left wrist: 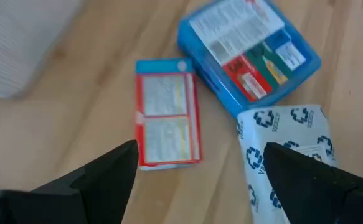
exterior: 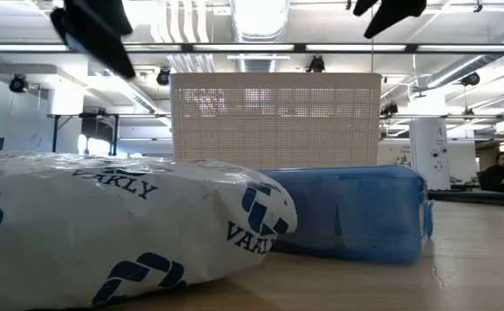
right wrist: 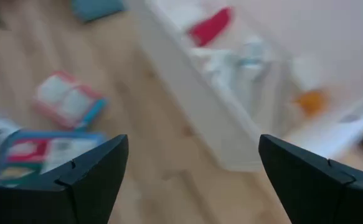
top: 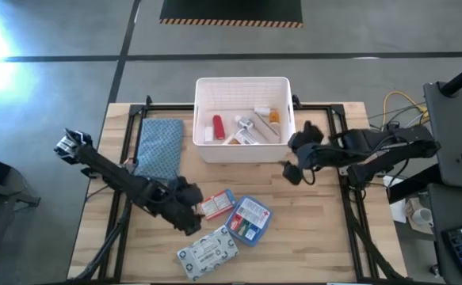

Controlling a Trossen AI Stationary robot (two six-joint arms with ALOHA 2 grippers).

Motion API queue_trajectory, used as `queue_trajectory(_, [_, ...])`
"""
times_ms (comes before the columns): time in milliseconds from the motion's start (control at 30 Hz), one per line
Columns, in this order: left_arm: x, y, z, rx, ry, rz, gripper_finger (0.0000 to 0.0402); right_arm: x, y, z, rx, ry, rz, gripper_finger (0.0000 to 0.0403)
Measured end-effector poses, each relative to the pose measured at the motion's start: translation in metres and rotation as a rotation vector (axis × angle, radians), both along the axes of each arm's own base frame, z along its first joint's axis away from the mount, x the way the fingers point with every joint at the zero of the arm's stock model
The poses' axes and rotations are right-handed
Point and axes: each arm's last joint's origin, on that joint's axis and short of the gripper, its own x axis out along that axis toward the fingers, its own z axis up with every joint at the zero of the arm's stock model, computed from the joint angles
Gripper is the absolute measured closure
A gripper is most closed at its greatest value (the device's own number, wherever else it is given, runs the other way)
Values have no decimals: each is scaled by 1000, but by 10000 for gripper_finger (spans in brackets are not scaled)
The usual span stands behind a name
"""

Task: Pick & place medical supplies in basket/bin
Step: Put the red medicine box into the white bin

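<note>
The white bin [top: 242, 154] stands at the table's far middle and holds a red tube [top: 217, 127] and several small supplies. On the wood in front of it lie a red-white packet [top: 216, 204], a blue box [top: 249, 219] and a grey-white patterned pack [top: 208, 252]. My left gripper [left wrist: 200, 168] hangs open just left of the red-white packet [left wrist: 167, 121], slanting down, touching nothing. My right gripper [right wrist: 193, 168] is open above the table by the bin's near right corner [top: 288, 158], with nothing between its fingers.
A blue-grey folded cloth [top: 159, 146] lies left of the bin. In the low view the patterned pack [exterior: 105, 233] and the blue box [exterior: 347, 212] fill the foreground before the bin [exterior: 276, 121]. Bare wood lies at the table's right half [top: 310, 229].
</note>
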Motion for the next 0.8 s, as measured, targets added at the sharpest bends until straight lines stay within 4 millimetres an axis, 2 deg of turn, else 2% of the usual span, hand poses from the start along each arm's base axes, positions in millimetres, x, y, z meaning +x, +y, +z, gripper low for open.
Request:
queue_trajectory(67, [2, -1, -14, -28, -30, 0, 79, 6, 6, -4, 44, 14, 37, 55])
queue_trajectory(200, [3, -3, -29, -100, -79, 48, 79, 14, 22, -16, 162, 75, 82, 55])
queue_trajectory(367, [-3, -1, -49, -71, -59, 68, 79, 26, 48, -45, 306, 208, 139, 56])
queue_trajectory(500, [-11, 6, -71, -62, -17, 132, 79, 38, 64, -69, 352, 305, 157, 57])
queue_trajectory(567, [-15, 9, -80, -59, -12, 166, 79, 48, 69, -77, 359, 290, 170, 60])
queue_trajectory(667, [-14, 20, -91, -56, -43, 265, 79, 73, 78, -84, 395, 160, 211, 68])
queue_trajectory(800, [-10, 29, -104, -173, -92, 310, 79, 111, 94, -91, 474, -3, 261, 75])
